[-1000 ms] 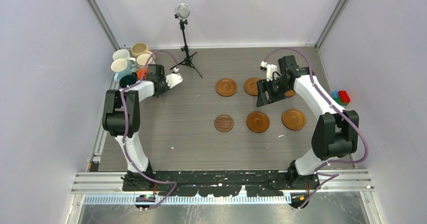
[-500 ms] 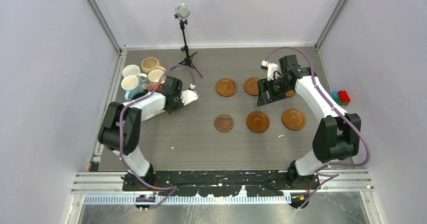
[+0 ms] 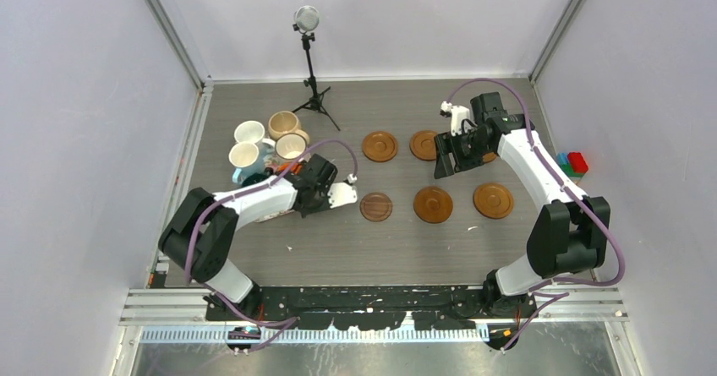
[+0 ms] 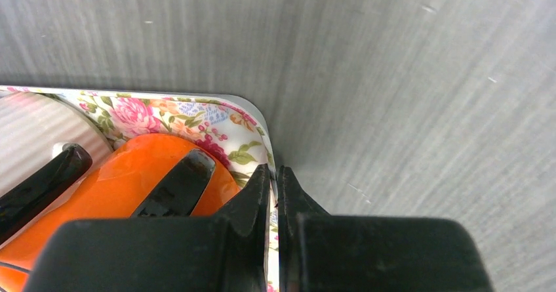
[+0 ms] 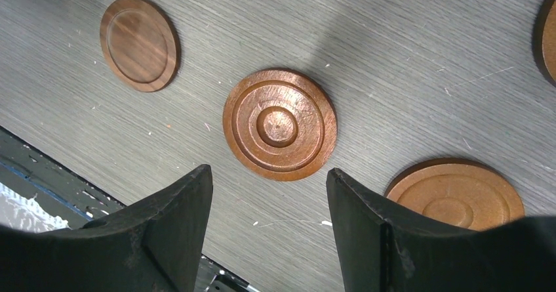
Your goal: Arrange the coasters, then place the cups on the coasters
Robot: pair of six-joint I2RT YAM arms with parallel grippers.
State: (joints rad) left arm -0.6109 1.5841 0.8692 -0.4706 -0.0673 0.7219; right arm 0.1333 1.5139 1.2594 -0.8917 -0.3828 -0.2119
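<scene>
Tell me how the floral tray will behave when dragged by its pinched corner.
The floral tray looks thin yet rigid, so it should slide flat on the smooth table rather than bend. The left gripper pinches just one corner, so it may swivel. The orange cup stands right by that corner; a jerk could probably shift it.

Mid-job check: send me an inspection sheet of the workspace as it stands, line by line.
Surface: grey wood-grain table, a few pale specks.
Job's things: six coasters in two rows right of centre, one partly under the right arm; cups bunched at left, orange cup on the floral tray; none on a coaster.
Clutter: microphone stand at the back.
Grippers: left gripper shut on the tray's rim; right gripper open above the coasters, holding nothing.
Cables: purple cables loop along both arms.
Surroundings: pale walls; coloured blocks beyond the right edge.
</scene>
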